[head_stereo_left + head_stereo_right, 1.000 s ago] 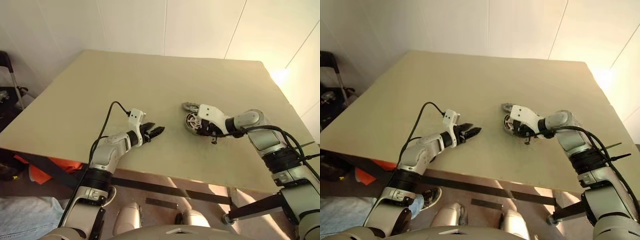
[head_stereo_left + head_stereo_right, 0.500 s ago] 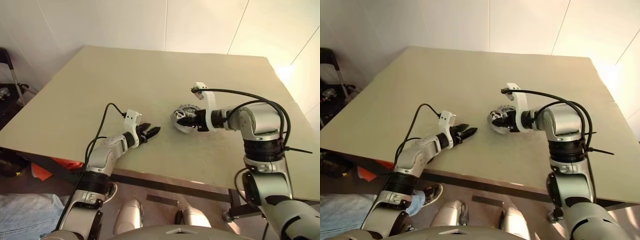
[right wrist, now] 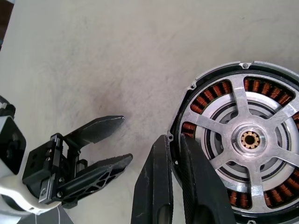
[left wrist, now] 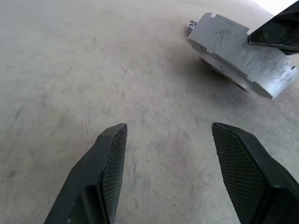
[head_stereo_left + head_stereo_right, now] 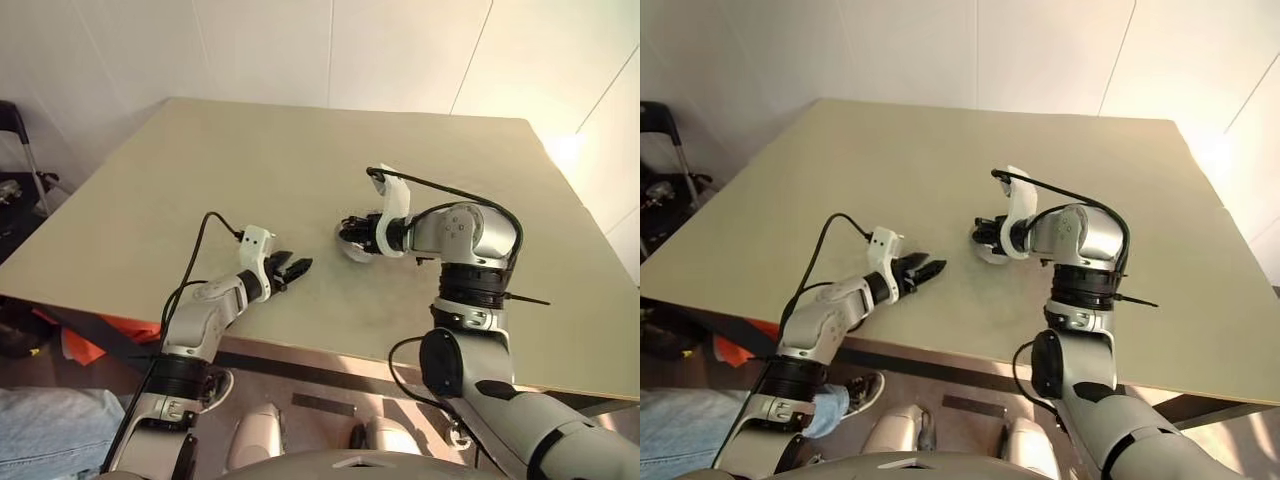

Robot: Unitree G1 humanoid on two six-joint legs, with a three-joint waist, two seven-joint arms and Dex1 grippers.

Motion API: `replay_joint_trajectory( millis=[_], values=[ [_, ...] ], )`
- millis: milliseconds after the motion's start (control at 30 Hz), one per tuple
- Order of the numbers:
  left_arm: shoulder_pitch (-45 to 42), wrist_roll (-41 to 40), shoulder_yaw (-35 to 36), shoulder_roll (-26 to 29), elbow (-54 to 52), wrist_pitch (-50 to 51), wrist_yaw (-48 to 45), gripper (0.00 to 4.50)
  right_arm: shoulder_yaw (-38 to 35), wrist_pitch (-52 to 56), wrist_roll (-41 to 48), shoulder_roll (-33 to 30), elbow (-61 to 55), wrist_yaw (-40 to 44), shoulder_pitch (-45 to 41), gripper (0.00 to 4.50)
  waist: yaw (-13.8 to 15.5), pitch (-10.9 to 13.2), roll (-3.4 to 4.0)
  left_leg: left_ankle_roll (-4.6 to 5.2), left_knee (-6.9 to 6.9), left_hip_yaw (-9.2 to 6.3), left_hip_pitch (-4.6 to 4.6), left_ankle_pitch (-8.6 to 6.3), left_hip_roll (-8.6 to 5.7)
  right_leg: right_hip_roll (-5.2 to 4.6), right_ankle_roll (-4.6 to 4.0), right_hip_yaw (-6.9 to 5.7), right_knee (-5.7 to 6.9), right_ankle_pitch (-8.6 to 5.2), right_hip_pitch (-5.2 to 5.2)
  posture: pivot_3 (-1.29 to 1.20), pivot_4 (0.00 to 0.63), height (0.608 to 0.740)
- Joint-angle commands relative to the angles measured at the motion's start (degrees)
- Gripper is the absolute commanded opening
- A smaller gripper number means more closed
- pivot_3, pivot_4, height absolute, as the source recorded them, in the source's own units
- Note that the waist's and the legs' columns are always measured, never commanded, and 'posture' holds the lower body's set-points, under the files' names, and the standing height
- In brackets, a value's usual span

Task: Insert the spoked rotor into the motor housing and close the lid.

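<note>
The right tool is clamped on the housing rim, presenting it toward the left tool, spread apart at nine o'clock.

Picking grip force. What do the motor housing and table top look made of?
Motor housing: looks like bare metal, probably aluminium; matte silver spokes and rim, brass-coloured hub, copper-coloured coils between the spokes. Table: matte beige top, faintly scuffed; laminate or painted board, can't tell which.

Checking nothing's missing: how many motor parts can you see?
2: the housing, held by its rim in the right gripper, mid-table, and the edge of another metal part just behind it. Others may be hidden behind that arm.
</note>
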Motion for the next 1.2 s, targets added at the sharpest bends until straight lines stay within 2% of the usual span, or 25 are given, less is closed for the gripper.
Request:
replay_joint_trajectory(
  millis=[33,333,533,833,967,1200],
  values=[
    [0.1,-0.5,0.8,0.4,-2.5,0.0,0.2,3.03,-3.8,0.3,2.2,3.3,0.5,-5.9,-1.8,0.04,0.0,0.0,-0.01,-0.06,-0.06,0.0,0.01,0.03,0.0,0.01,0.0,0.0,-0.02,0.0,-0.01,0.0,0.0,0.74],
    [0.2,-0.1,-0.1,-0.2,-2.2,-0.2,0.4,3.03,-17.6,0.3,2.3,13.2,3.7,-19.4,-9.7,0.04,0.3,0.0,-0.03,-0.65,-0.92,-0.04,0.14,0.39,-0.05,0.15,-0.03,0.05,-0.26,-0.01,-0.1,0.0,0.0,0.74],
    [-0.7,-0.2,0.1,-0.1,-1.5,-0.3,0.2,3.03,-20.5,0.3,2.9,16.1,5.6,-23.8,-11.2,0.04,0.5,0.0,-0.02,-0.74,-0.92,-0.04,0.14,0.44,-0.07,0.14,0.0,0.06,-0.39,0.0,0.04,0.0,0.0,0.74],
    [-1.7,-0.3,0.1,-0.3,-0.6,-0.2,0.0,3.03,-21.4,0.3,8.8,17.0,6.0,-26.1,-13.5,2.88,0.1,0.0,-0.01,-0.76,-1.07,-0.08,-0.1,0.45,-0.04,0.26,0.16,0.06,-0.43,0.25,-0.27,0.0,0.0,0.74],
    [-2.6,-0.2,-0.4,-0.6,0.3,-0.4,-0.5,3.03,-24.7,0.3,10.3,15.4,5.6,-26.7,-15.7,2.88,0.1,0.0,0.0,-0.76,-1.22,-0.12,-0.25,0.45,0.04,0.42,-0.1,0.08,-0.44,0.37,-0.54,0.0,0.0,0.74],
    [-6.5,-0.1,-1.3,-1.9,3.9,-1.5,-2.7,3.03,-40.0,-2.1,8.8,8.5,1.3,-29.7,-18.5,2.88,0.4,0.0,-0.05,-0.6,-1.12,-0.12,-0.61,0.35,0.02,0.48,-0.11,0.12,-0.67,0.4,-0.72,0.0,0.0,0.74]
  ],
)
